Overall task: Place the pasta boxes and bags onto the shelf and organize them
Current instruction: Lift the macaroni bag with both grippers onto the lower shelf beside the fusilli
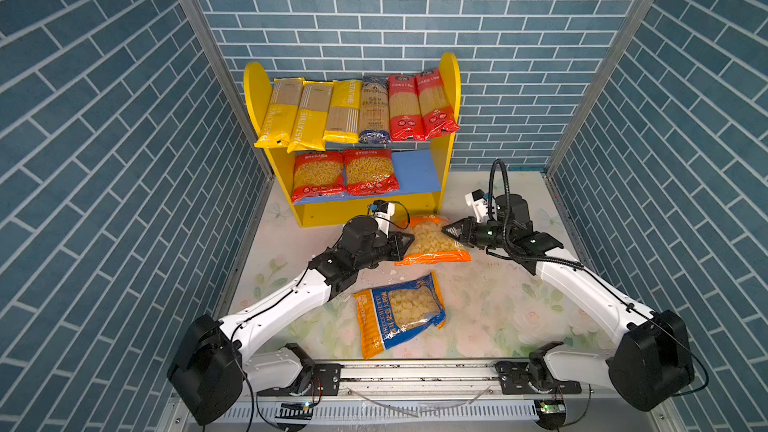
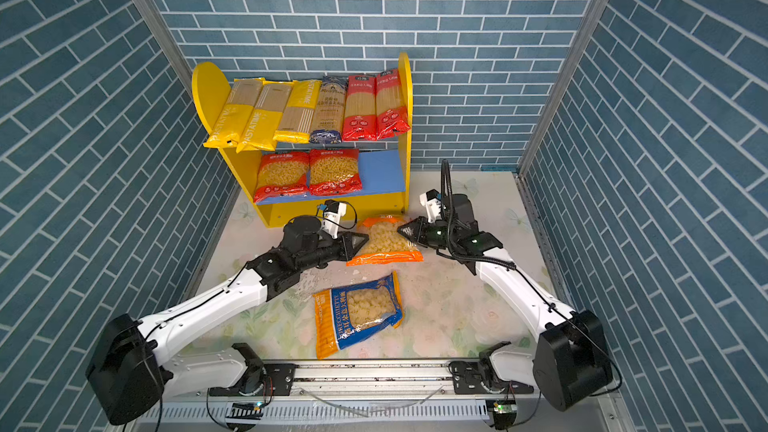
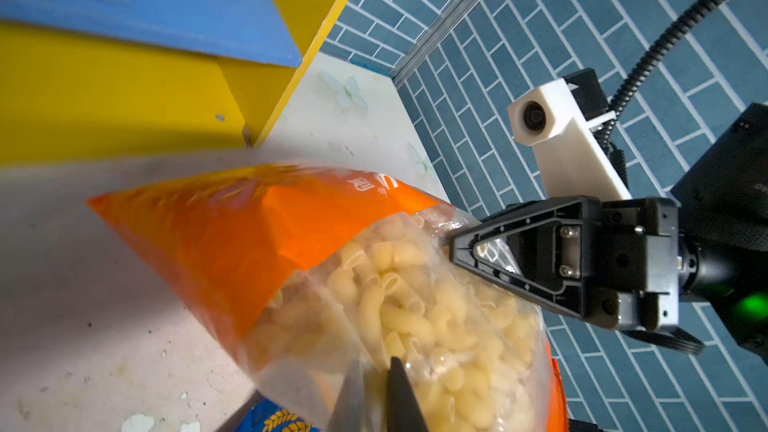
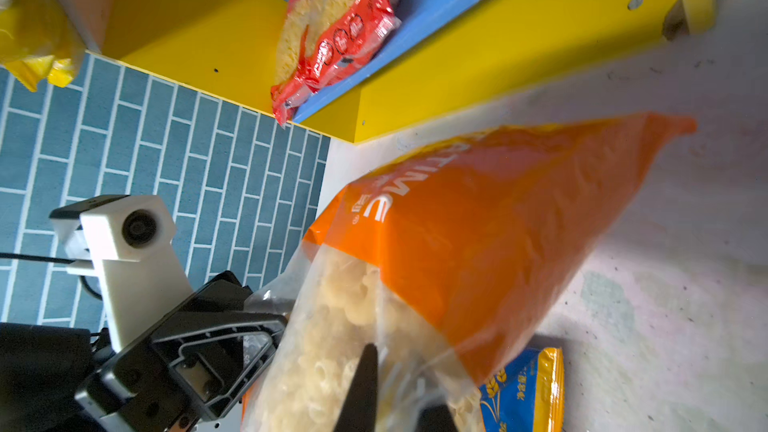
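Orange bag [image 1: 432, 238] pinched between left gripper [image 1: 410, 238] and right gripper [image 1: 446, 229] — both clamped on its clear side edges, just short of the shelf [image 1: 374, 211] base. Probably soft, slippery film with loose macaroni shifting inside — likely to sag; best gripped at both edges.

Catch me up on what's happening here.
The left gripper and right gripper each pinch a side of one orange bag of macaroni, just in front of the shelf. Six spaghetti packs and two red bags are already shelved; a blue-orange bag lies on the table.
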{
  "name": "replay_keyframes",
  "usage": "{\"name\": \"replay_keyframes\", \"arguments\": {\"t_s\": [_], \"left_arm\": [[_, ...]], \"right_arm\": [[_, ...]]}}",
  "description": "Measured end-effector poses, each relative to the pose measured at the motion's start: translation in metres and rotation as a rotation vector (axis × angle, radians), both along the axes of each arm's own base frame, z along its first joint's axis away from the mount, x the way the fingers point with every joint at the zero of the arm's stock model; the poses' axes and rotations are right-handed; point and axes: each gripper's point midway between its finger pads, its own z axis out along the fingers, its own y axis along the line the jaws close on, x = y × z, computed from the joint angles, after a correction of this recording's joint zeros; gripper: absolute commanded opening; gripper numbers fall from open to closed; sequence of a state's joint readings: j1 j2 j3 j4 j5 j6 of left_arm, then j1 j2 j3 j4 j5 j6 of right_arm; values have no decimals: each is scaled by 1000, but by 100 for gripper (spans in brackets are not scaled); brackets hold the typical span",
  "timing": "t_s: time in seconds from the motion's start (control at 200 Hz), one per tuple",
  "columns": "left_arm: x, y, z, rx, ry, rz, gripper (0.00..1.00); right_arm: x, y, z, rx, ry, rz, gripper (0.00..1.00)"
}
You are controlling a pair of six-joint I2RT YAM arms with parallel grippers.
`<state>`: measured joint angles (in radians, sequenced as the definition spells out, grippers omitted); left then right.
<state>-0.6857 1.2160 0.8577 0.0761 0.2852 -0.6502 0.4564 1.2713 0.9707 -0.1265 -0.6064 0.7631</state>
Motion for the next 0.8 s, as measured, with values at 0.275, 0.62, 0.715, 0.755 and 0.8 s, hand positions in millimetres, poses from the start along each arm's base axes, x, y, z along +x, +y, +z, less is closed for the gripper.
{"name": "replay_keyframes", "arguments": {"t_s": [0.275,0.62,0.715,0.755,0.8], "left_arm": [[14,4,50,26,-168,0,0],[29,10,78,147,-365,11,0],[35,13,83,184,-435,18,0],[36,13,85,197,-460,19,0],[38,13,88,210,-491,18,0]], "right_arm": [[18,7,55,37,-148,3,0],[43,22,77,55,-261,26,0],[50,27,82,64,-291,34,0],[52,29,85,69,-310,38,0],[55,30,89,75,-337,40,0]]}}
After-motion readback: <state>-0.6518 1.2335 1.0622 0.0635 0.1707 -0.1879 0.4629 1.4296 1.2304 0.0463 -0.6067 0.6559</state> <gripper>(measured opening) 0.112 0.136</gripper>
